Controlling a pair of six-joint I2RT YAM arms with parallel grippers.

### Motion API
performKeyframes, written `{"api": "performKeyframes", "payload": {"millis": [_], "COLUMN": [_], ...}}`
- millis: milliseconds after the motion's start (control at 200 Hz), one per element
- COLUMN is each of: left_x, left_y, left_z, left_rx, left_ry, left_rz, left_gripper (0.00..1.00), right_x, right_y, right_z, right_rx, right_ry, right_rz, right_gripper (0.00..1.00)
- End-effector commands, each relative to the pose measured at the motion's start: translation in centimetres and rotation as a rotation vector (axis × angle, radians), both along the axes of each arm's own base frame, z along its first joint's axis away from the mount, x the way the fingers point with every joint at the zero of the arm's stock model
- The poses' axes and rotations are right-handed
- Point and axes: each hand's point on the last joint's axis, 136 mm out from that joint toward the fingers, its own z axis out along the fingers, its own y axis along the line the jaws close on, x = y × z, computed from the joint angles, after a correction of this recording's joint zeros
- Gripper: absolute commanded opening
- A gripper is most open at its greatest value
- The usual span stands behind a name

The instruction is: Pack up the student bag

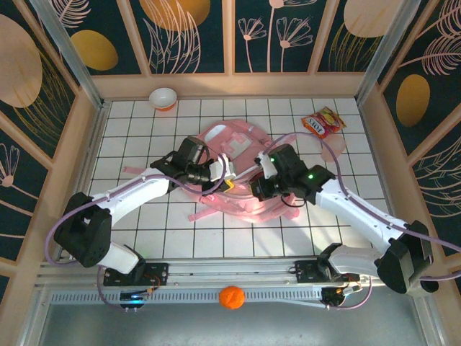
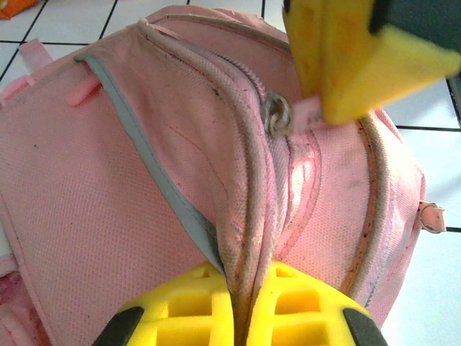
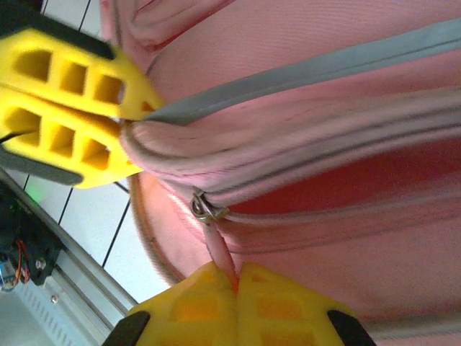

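The pink student bag [image 1: 232, 141] lies on the white tiled table between my two arms. My left gripper [image 2: 248, 292] is shut on a raised fold of the bag's fabric beside a grey trim strip [image 2: 155, 173]. Just past it, a metal zipper slider [image 2: 277, 115] sits on the seam. My right gripper [image 3: 236, 277] is shut on the pink pull tab [image 3: 218, 249] hanging from that slider [image 3: 205, 209]. From above, the left gripper [image 1: 227, 180] and the right gripper [image 1: 252, 189] meet over the middle of the bag.
A white and orange bowl [image 1: 163, 97] stands at the back left. A red and yellow snack packet [image 1: 323, 122] lies at the back right. An orange ball [image 1: 230, 296] rests on the front rail. Wooden walls close in the table.
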Motion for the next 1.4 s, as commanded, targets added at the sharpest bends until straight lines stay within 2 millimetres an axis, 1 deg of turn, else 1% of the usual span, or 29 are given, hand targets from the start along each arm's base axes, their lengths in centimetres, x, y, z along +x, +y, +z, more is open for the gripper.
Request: {"api": "performKeyframes", "payload": {"millis": [0,15,35,95,215,325,375,420,465,485,510,555,621,656,691,786,886,1031,1156,1226,1251,1256,1271,1331,1396], "left_x": [1.2,1.2,1.2,1.2,1.0,1.1,1.0,0.8,0.7,0.6,0.6,0.4,0.1,0.1,0.0,-0.2,-0.4,-0.6,-0.6,-0.6,-0.5,-0.5,-0.5,-0.3,0.0], "left_y": [1.9,2.0,2.1,2.5,2.6,2.5,2.4,2.2,2.1,2.0,2.0,1.8,1.7,1.6,1.5,1.3,1.2,0.9,0.9,0.9,0.9,0.9,0.9,1.0,1.1], "left_z": [0.0,-0.1,-0.3,-0.6,-0.7,-0.3,0.0,0.3,0.6,0.8,1.0,1.3,1.9,2.2,2.5,2.8,2.9,2.9,2.9,2.9,2.9,2.9,3.0,2.9,2.8], "left_rx": [0.02,0.024,0.029,0.04,0.044,0.037,0.026,0.014,0.001,-0.005,-0.011,-0.021,-0.043,-0.051,-0.061,-0.084,-0.094,-0.104,-0.106,-0.104,-0.104,-0.104,-0.104,-0.098,-0.088], "left_ry": [-0.022,-0.02,-0.02,-0.022,-0.016,-0.014,-0.014,-0.012,-0.012,-0.011,-0.014,-0.02,-0.033,-0.04,-0.047,-0.055,-0.045,-0.034,-0.036,-0.039,-0.041,-0.042,-0.044,-0.048,-0.053], "left_rz": [0.075,0.079,0.082,0.092,0.092,0.095,0.089,0.08,0.068,0.064,0.06,0.047,0.026,0.02,0.014,0.002,-0.011,-0.029,-0.036,-0.033,-0.031,-0.031,-0.03,-0.022,-0.006], "left_gripper": [0.0,0.0,0.0,0.0,0.0,0.0,0.0,0.0,0.0,0.0,0.0,0.0,0.0,0.0,0.0,0.0,0.0,0.0,0.0,0.0,0.0,0.0,0.0,0.0,0.0], "right_x": [0.7,0.6,1.0,1.0,0.6,0.1,0.2,0.1,0.5,0.7,1.0,1.5,2.0,1.9,1.9,1.9,2.2,2.1,1.5,1.2,1.1,1.5,1.7,1.6,1.4], "right_y": [-6.1,-6.1,-6.9,-7.0,-6.0,-5.1,-4.7,-4.0,-3.6,-3.2,-2.9,-2.4,-1.1,-0.4,0.2,0.9,1.3,2.4,3.4,3.8,3.9,3.6,3.3,3.2,2.9], "right_z": [-2.0,-2.0,-2.0,-1.7,-1.5,-1.7,-1.2,-0.4,0.6,1.1,1.6,2.4,3.5,3.6,3.6,2.9,3.0,3.3,3.5,3.2,3.0,3.0,2.9,2.6,2.4], "right_rx": [-0.134,-0.134,-0.132,-0.125,-0.083,-0.06,-0.056,-0.055,-0.034,-0.021,-0.01,0.004,0.043,0.065,0.081,0.125,0.191,0.224,0.277,0.299,0.304,0.302,0.302,0.297,0.286], "right_ry": [0.051,0.051,0.052,0.046,0.059,0.072,0.047,0.002,-0.049,-0.079,-0.12,-0.199,-0.283,-0.315,-0.343,-0.387,-0.384,-0.396,-0.375,-0.338,-0.323,-0.322,-0.316,-0.296,-0.292], "right_rz": [-0.202,-0.2,-0.227,-0.227,-0.185,-0.148,-0.128,-0.098,-0.09,-0.074,-0.055,-0.022,0.061,0.114,0.159,0.231,0.27,0.337,0.405,0.426,0.429,0.416,0.406,0.402,0.394], "right_gripper": [0.0,0.0,0.0,0.0,0.0,0.0,0.0,0.16,0.33,0.38,0.41,0.42,0.43,0.43,0.43,0.44,0.45,0.47,0.48,0.48,0.47,0.47,0.47,0.42,0.31]}}
